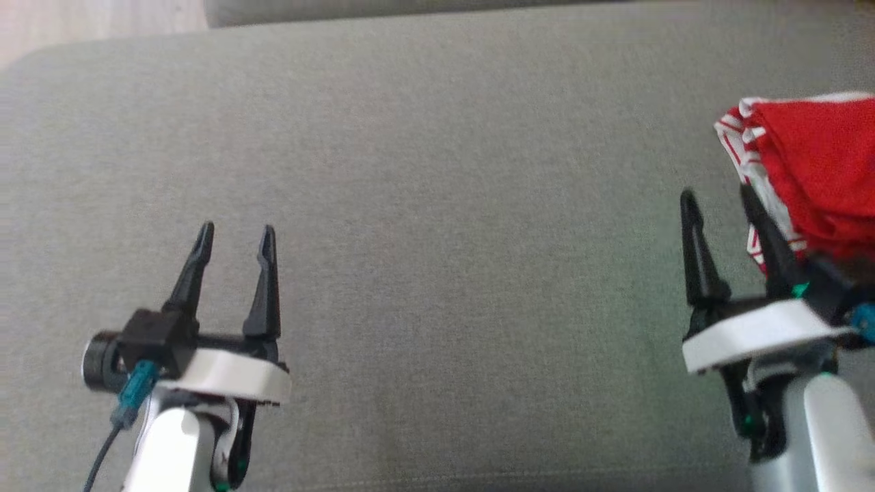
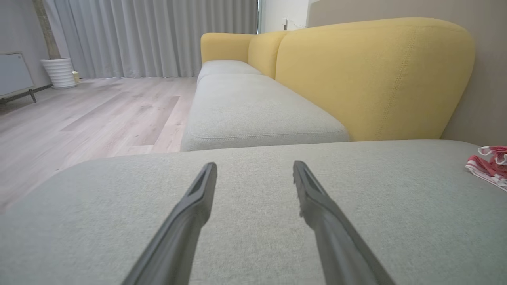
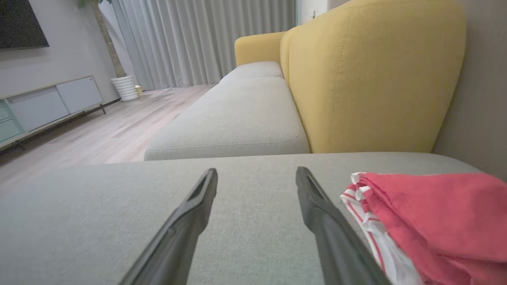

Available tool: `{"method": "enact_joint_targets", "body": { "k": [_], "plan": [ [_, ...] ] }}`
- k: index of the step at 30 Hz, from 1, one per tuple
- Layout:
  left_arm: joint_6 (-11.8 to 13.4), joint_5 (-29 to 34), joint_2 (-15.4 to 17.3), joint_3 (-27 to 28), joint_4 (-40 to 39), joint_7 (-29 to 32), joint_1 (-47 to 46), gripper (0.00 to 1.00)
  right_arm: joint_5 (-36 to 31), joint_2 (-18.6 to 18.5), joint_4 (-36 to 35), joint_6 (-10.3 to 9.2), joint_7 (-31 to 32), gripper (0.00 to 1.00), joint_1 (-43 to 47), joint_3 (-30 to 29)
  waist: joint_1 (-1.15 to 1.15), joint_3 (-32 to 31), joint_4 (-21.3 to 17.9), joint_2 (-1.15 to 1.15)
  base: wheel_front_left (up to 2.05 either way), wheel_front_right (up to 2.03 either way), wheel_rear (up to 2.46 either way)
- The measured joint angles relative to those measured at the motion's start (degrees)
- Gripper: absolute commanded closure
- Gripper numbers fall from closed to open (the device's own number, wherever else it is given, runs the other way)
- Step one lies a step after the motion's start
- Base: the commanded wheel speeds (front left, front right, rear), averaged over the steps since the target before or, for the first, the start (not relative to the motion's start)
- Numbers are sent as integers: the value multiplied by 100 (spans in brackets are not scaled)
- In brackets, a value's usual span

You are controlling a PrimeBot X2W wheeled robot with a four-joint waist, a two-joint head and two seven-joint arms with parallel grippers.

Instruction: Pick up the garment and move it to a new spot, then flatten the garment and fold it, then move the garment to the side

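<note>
Wide and empty, left tool (image 1: 236,231) over the grey sofa seat (image 1: 437,171). Wide too, right tool (image 1: 716,195), folded red-and-striped garment (image 1: 813,164) lying just beside its right finger. Right wrist view catches a dark wall screen (image 3: 20,23).

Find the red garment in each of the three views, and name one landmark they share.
Head view: garment at the right edge, just beyond the open right hand.
Left wrist view: garment small at the far right edge, about mid-height.
Right wrist view: garment large at the lower right, beside that hand.
Shared landmark: the grey cushion it lies on.
</note>
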Motion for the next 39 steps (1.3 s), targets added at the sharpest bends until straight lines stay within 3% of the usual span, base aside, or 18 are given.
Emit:
{"method": "enact_joint_targets", "body": {
  "k": [7,22,39],
  "plan": [
    [31,-49,13,-26,38,1,448,0,98,18,192,0,-68,0,549,67,0,-467,192,0,0,0,0],
    [81,-91,118,-90,147,187,966,0,40,35,41,0,42,0,1209,3,0,-1057,223,0,0,0,0],
    [124,-151,207,-198,83,309,1145,0,-218,40,-151,0,185,0,1399,-22,0,-1164,198,0,0,0,0]
  ]
}}
